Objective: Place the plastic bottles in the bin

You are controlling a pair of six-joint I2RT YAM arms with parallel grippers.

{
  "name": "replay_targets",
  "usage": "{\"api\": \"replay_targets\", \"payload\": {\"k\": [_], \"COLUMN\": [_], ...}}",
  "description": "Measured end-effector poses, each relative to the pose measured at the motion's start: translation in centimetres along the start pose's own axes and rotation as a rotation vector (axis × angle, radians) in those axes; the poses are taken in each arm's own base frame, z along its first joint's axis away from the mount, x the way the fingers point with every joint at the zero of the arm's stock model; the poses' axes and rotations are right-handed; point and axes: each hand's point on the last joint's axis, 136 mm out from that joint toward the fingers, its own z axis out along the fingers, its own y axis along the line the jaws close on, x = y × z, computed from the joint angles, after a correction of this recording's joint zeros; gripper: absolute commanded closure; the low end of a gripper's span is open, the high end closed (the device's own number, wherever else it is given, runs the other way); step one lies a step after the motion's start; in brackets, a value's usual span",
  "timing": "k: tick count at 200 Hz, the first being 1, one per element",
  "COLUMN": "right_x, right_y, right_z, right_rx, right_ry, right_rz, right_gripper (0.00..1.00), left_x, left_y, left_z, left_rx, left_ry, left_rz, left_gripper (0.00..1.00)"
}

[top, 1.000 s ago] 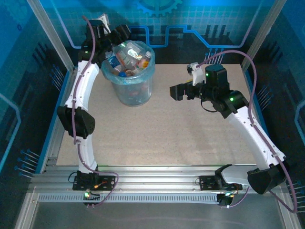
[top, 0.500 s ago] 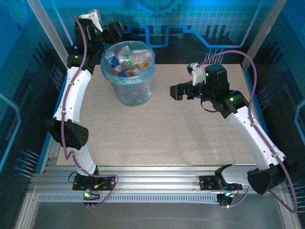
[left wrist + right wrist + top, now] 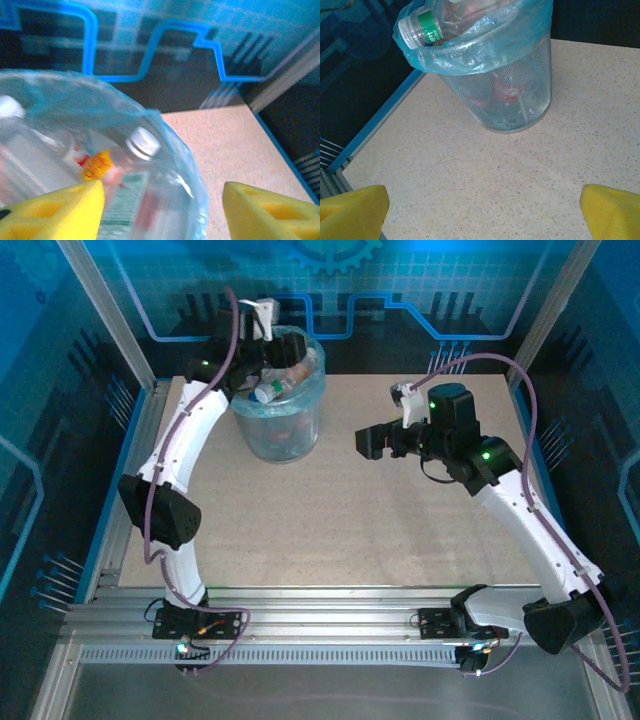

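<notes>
Speckled table [image 3: 330, 530] bears the bin [image 3: 520, 95], bottles [image 3: 283, 380] heaped to its rim: light, thin-walled, slick, I judge, best pinched across the body. Left gripper [image 3: 162, 215] over the heap and right gripper [image 3: 485, 210] facing the bin both have fingers apart, empty. Label print is too blurred to read.

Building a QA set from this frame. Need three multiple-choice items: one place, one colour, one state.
1. Where is the left claw? A) far right B) above the bin C) at the near edge
2. Liner colour? A) black B) red C) light blue
3. Right claw state? A) open, empty B) shut tight C) shut on the bin rim

Key:
1 B: the left wrist view looks down into the bin.
2 C: the liner folds light blue over the rim.
3 A: it stands wide open with nothing held.
</notes>
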Motion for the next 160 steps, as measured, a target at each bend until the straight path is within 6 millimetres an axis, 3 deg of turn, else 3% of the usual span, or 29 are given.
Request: {"api": "replay_targets", "payload": {"k": [14,34,90,160], "right_x": [0.2,0.4,1.3,1.6], "right_y": [0.0,0.0,-0.2,-0.1], "right_z": [-0.1,-0.2,-0.2,0.3], "right_rx": [0.000,0.001,0.004,0.001], "right_ry": [0.001,0.003,0.020,0.036], "right_rz": [0.001,0.002,0.011,0.023], "right_gripper": [0.01,0.01,0.01,0.02], "left_x": [1.8,2.5,2.9,2.2], "left_y": [-0.6,-0.6,0.1,2.4], "left_z": [0.6,0.4,-0.3,1.5], "left_rx": [0.007,0.005,-0.016,-0.061], "left_ry": [0.046,0.052,0.014,-0.024], "left_rz": [0.031,0.047,0.071,0.089], "left_gripper": [0.50,0.61,0.60,0.57]}}
